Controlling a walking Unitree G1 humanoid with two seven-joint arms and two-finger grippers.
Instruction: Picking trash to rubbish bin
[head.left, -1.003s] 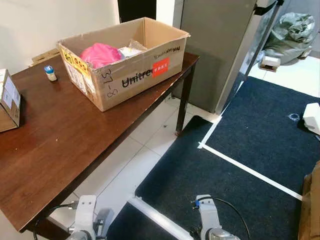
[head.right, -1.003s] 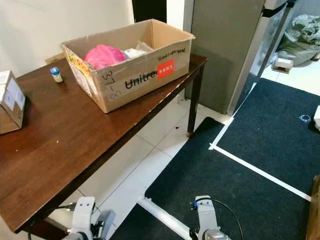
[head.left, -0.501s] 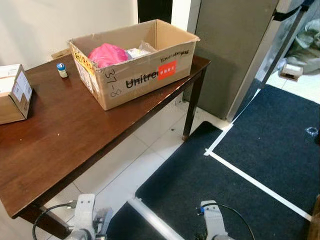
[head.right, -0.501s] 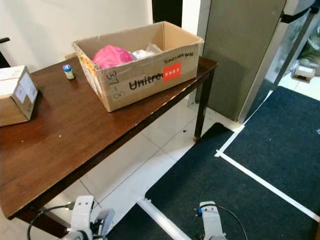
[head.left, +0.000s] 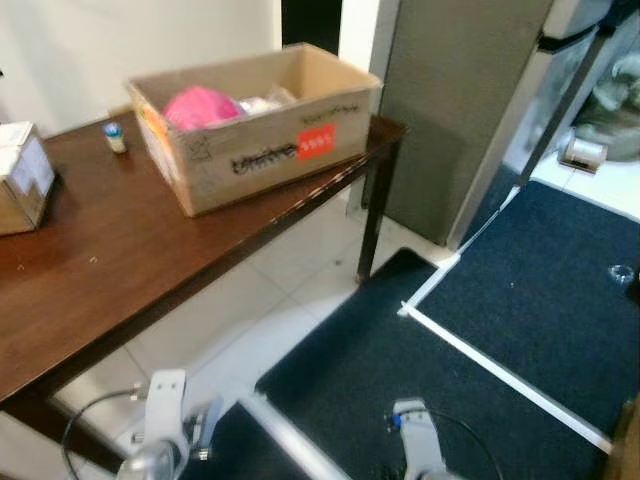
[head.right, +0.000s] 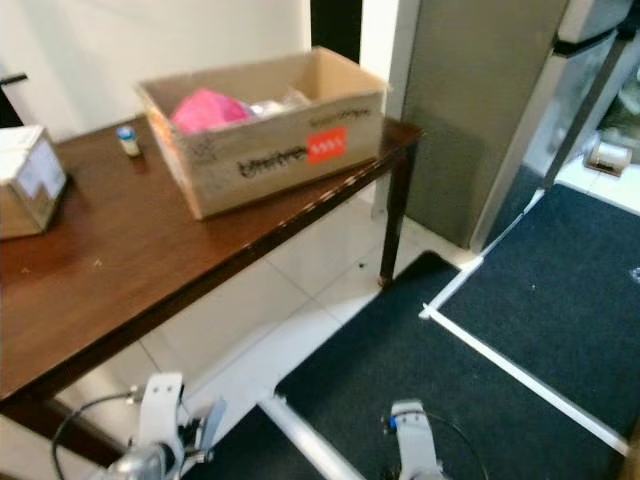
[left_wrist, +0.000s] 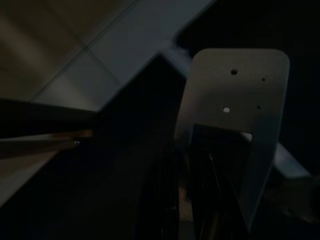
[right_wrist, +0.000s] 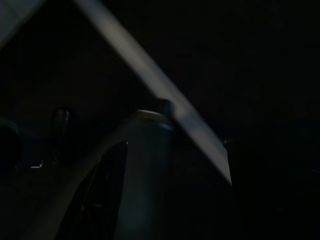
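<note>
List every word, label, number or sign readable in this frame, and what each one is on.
Nothing reads cleanly; the head views are motion-blurred.
Cardboard box, front: dark printed word, blurred, unreadable.
Red label on the same face: white marks, too small to read.
Left end of the cardboard box: dark scribble, illegible.
Small carton at the table's left: pale sticker, unreadable.
Small bottle: no legible text.

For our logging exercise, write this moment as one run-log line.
phase: walking, blurred | arms: idle, low | cardboard box on table holds pink item | small bottle beside box | nothing held

The dark print and red label on the cardboard box (head.left: 255, 140), upper left of the frame, are too blurred to read.
</note>
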